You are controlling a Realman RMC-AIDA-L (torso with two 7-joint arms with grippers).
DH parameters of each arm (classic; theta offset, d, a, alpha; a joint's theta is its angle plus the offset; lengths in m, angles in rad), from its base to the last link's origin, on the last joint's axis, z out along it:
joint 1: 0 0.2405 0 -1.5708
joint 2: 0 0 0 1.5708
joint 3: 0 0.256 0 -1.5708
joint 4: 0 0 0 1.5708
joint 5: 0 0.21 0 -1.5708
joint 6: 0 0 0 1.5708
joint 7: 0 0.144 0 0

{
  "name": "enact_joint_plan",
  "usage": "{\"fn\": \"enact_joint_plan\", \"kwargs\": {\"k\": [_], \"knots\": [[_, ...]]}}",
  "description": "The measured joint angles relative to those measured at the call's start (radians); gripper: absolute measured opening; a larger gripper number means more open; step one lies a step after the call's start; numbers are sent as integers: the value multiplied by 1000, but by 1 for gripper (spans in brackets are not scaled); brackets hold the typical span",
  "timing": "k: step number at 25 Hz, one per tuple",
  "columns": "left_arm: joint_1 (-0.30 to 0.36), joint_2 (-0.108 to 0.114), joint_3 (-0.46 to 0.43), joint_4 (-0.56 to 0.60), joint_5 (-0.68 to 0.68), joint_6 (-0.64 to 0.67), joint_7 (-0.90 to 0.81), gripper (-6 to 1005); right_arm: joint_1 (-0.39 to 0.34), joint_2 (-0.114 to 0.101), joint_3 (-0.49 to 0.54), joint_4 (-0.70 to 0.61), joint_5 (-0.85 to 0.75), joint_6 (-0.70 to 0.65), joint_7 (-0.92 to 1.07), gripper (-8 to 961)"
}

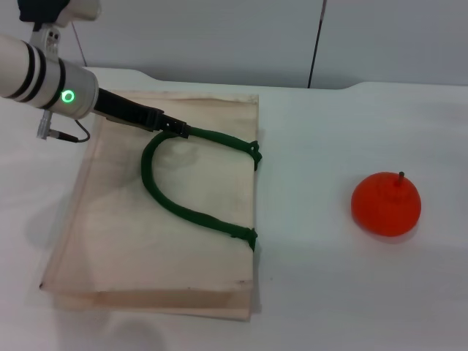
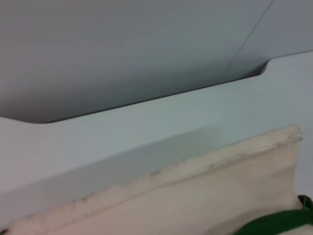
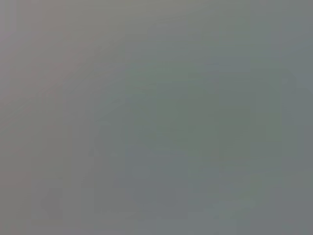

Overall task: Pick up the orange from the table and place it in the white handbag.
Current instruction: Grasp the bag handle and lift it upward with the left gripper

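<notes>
While the orange (image 1: 386, 204) waits near the table's (image 1: 329, 292) right edge, the left gripper (image 1: 174, 127) is open at the bag's (image 1: 146, 241) green handle (image 1: 157, 191), likely to open it; the right gripper is unseen.

We can read no text, label, brand or number anywhere in these views. The only sign we find is a small glowing green ring light (image 1: 68, 96) on the left arm's white wrist housing in the head view; it carries no lettering.
</notes>
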Motion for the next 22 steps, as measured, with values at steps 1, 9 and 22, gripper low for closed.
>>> {"fn": "enact_joint_plan", "kwargs": {"k": [1,9,22], "knots": [[0,-4,0,1,5,-7,0,879,2,0,0,1,0,0,0,891],[8,-8,-2,42,28,-64,0,833,4,1,-4,3,-6,-7,0,890],[9,-13,-2,53,38,-88,-1,461,7,0,-3,3,-7,-28,1,891]]}}
